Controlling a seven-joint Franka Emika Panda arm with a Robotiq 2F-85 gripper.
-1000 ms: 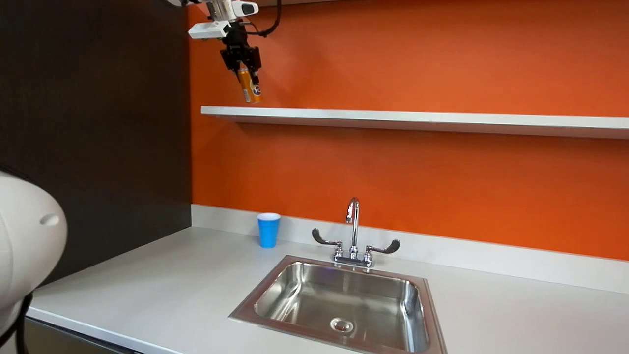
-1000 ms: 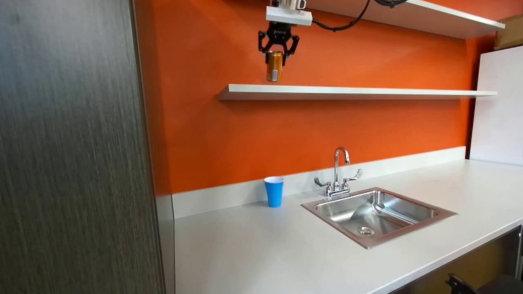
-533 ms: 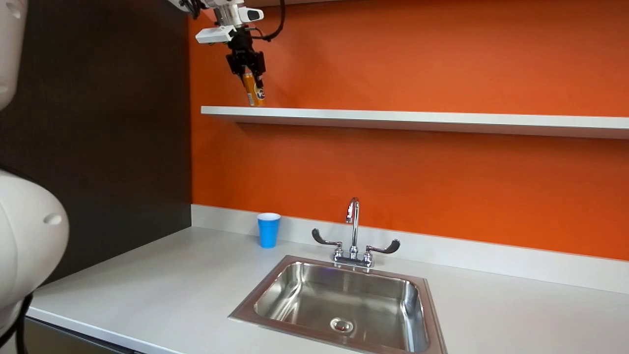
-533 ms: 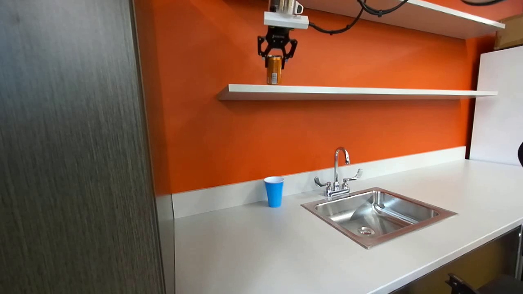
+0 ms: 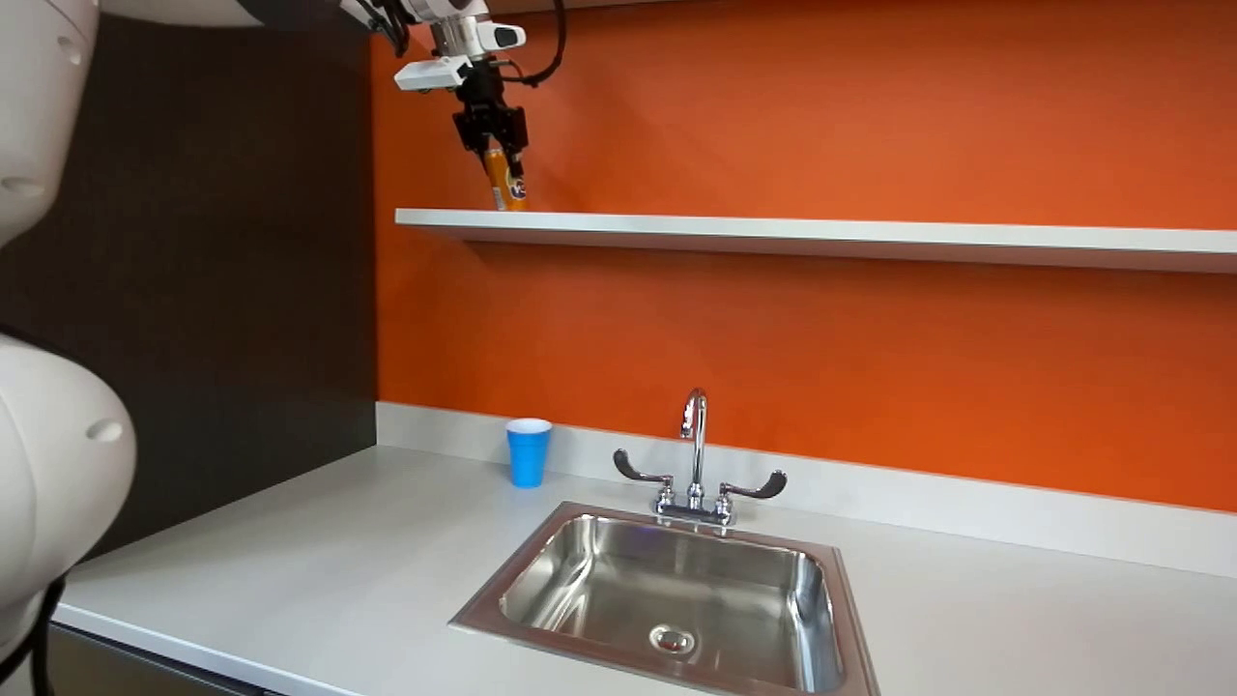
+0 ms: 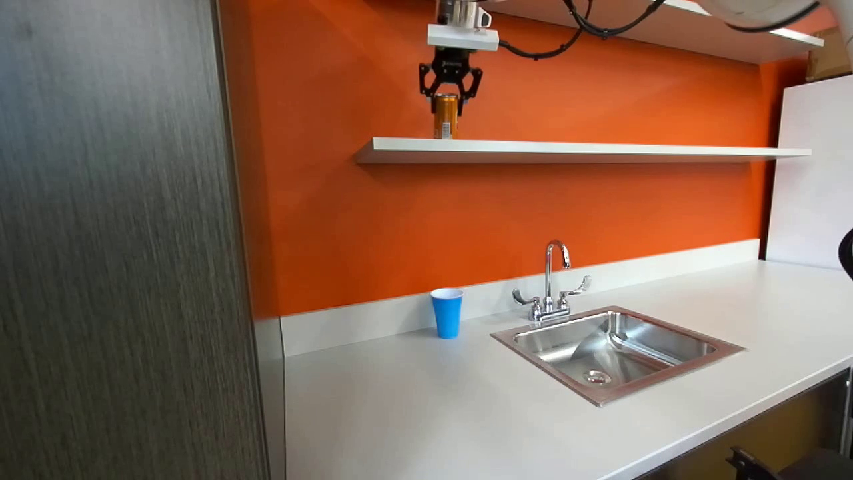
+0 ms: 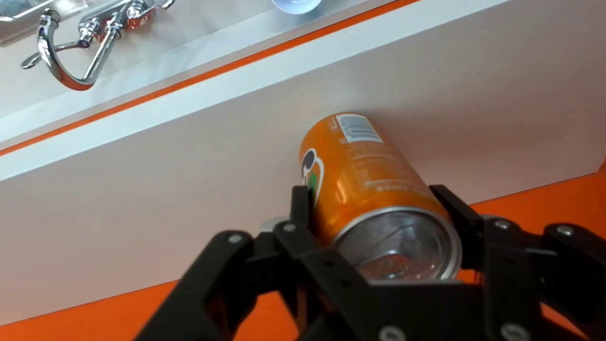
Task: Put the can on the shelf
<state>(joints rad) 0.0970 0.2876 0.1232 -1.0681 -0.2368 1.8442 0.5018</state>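
The orange can [image 5: 507, 191] is in my gripper [image 5: 502, 166], over the left end of the white shelf [image 5: 773, 229]. In an exterior view the can [image 6: 446, 117] looks nearly upright, and its lower end meets the line of the shelf's front edge [image 6: 586, 151]. In an exterior view it leans slightly. The front edge hides whether its base touches the shelf top. In the wrist view the can [image 7: 364, 161] stands between black fingers [image 7: 300, 206] that press on both sides near its silvery top. The shelf surface [image 7: 165, 203] shows around it.
A blue cup [image 5: 529, 454] stands on the countertop [image 5: 319, 541] below, left of the faucet [image 5: 696, 454] and the steel sink [image 5: 560, 551]. A dark side panel [image 5: 213, 271] rises at the left. An upper shelf [image 6: 666, 33] hangs above the arm.
My gripper and the can have moved down to the shelf. They also shifted slightly right in an exterior view. The can is still held; the cup has not moved.
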